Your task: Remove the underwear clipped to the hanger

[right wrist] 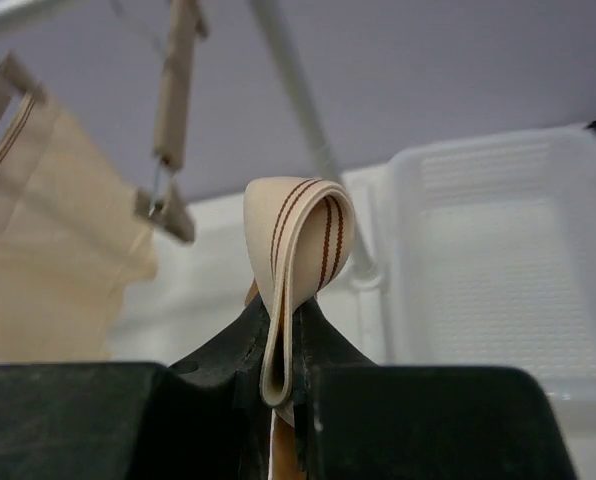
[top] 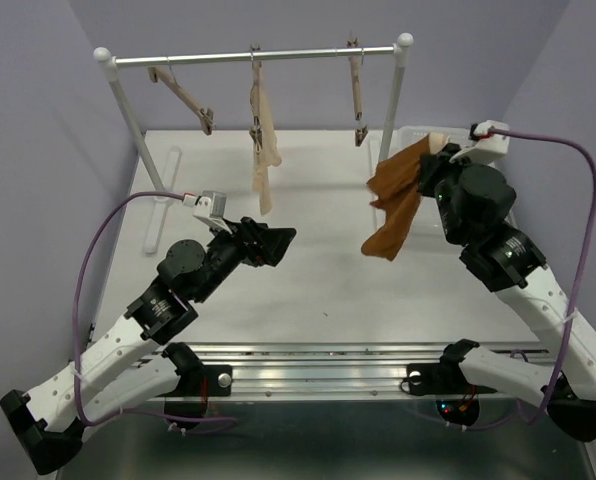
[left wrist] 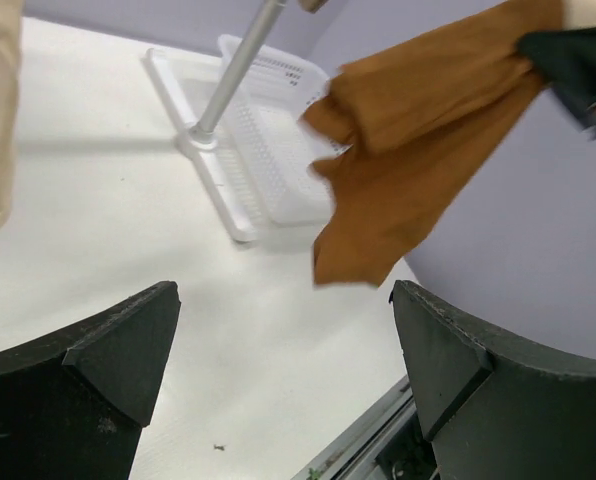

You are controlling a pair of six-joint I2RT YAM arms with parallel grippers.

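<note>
- My right tool [top: 430, 165] is pinching the underwear [top: 396, 205] by its cream striped waistband [right wrist: 298, 235]. The rust cloth dangles at 3 o'clock, apart from the hanger [top: 357, 95] at 1 o'clock.
- It looks light, soft and limp. I judge the folded elastic the firmest hold, since thin cloth could slip.
- My left tool [top: 276, 240] is spread wide at 8 o'clock, holding nothing.

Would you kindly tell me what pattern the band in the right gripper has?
The band is cream with two thin reddish-brown stripes, clearest in the right wrist view.
</note>
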